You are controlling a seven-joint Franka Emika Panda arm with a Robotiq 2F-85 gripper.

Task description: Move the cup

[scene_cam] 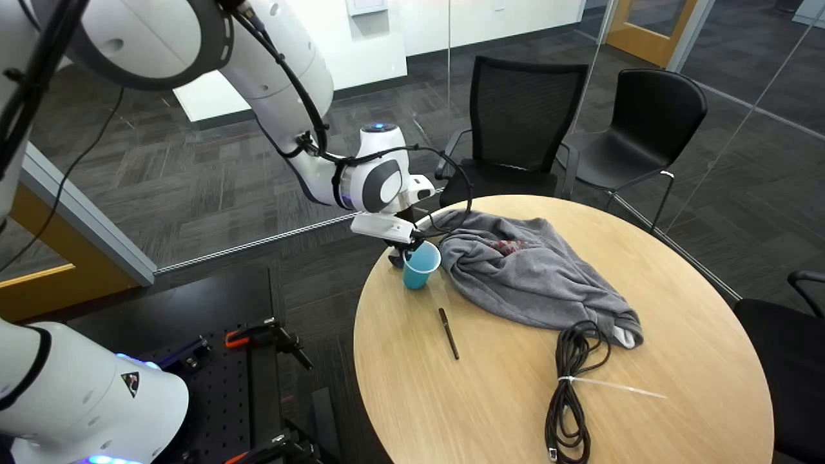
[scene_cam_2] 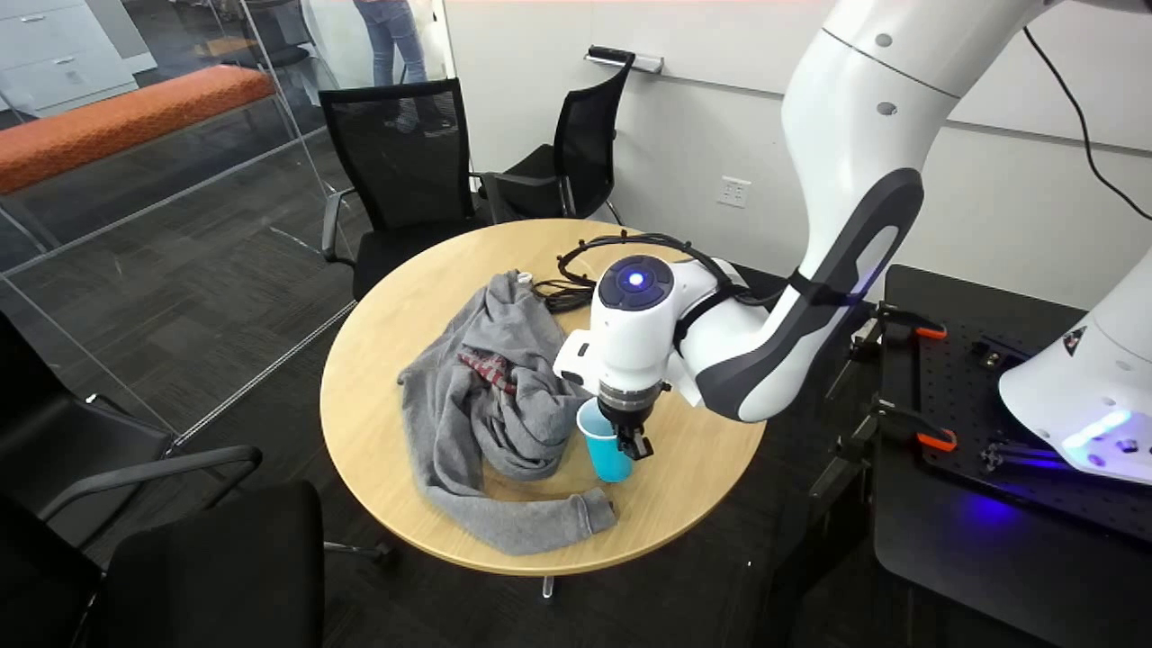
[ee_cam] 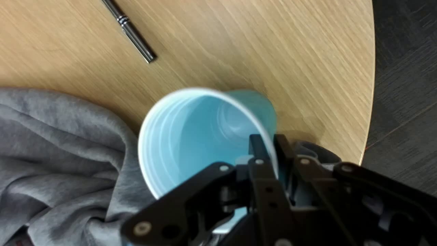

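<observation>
A black metal gripper (ee_cam: 270,140), nearly closed, pinches a round light-blue plastic cup (ee_cam: 201,138) by the rim on or just above a round pale-wood table (scene_cam: 477,399), grasp apparently done, release remaining.

Carpet (scene_cam: 325,274): dark grey, streaked
Glass partition (scene_cam_2: 180,279): clear panes above a metal track (scene_cam_2: 261,377)
Wall (scene_cam_2: 702,153): white, with a power outlet (scene_cam_2: 733,191)
Table (scene_cam: 496,399): round, light wood
Chairs (scene_cam: 528,109): black, around the table
Bench (scene_cam_2: 135,121): orange, beyond the glass
Door (scene_cam: 635,48): wood, windowed

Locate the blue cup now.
In the wrist view, the blue cup is near the centre, right of the grey cloth, with the gripper straddling its rim.
</observation>
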